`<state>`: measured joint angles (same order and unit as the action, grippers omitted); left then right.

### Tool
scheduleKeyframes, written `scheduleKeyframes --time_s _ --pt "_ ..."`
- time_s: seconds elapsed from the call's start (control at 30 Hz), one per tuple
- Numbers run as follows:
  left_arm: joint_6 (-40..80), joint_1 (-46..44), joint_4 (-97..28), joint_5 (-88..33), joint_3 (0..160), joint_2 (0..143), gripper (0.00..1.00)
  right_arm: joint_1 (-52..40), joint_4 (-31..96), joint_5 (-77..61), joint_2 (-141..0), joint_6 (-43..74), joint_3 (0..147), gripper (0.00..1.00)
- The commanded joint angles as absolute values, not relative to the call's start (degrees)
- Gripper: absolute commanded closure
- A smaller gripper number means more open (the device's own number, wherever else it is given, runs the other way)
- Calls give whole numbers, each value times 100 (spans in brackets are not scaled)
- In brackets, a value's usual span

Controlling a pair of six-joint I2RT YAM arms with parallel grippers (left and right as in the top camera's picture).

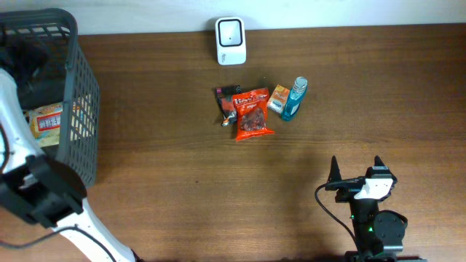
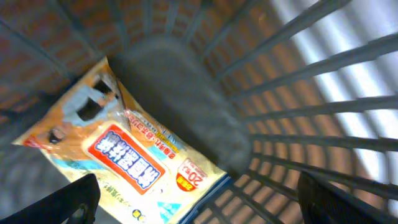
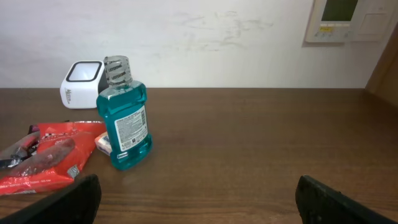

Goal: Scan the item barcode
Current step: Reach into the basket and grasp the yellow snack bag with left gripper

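- The left pincer [image 2: 199, 202] stood open and empty inside the basket [image 1: 84, 87]; one wipes packet [image 2: 124, 158] lay just below it, so that item seemed finished
- The right pincer [image 1: 357, 169] was open too and held nothing
- Four items waited ahead of it to its left, well apart from it: one mouthwash bottle [image 3: 124, 118], one red snack bag [image 1: 253, 113], one small orange box [image 1: 279, 98], one dark wrapper [image 1: 227, 98]
- One scanner [image 1: 231, 40] stood beyond them, farther from that pincer
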<state>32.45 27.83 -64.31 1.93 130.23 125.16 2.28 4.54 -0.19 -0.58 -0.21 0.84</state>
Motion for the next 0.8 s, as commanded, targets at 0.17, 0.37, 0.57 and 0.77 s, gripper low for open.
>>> scheduleKeyframes --time_s 0.17,0.37,0.57,0.77 --pt "4270 2766 -6845 473 13010 13924 1 261 467 30 -19 -16 32 2" --pt "4755 2781 -7277 1181 13010 14486 1 261 467 30 -19 -16 32 2" --pt "4755 2781 -7666 1140 13010 14584 2 261 467 30 -19 -16 32 1" --pt "4751 2781 -8029 1144 13010 14591 54 261 467 30 -19 -16 32 2"
